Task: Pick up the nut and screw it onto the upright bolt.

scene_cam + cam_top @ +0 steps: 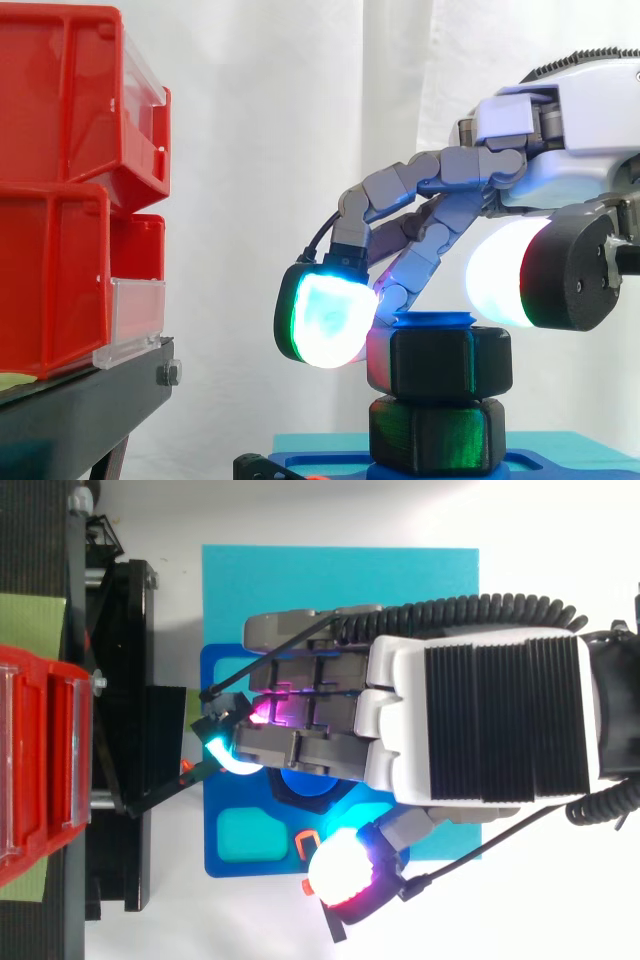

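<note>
surface: white curtain behind, red bins (60, 180) on a black stand (80, 400) at left, blue plate (320, 462) on a teal mat (300, 580) | nut: black nut (440, 360) sits on the upright blue bolt (432, 320), over a second black hex piece (435, 435) | hand (480, 720): far as I can see, fingers curl down round the nut, glowing pads (325, 320) on either side, not yet gripping it

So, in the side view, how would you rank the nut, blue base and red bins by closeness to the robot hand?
1. Nut, right by the robot hand.
2. Blue base, just below.
3. Red bins, far left.
</note>
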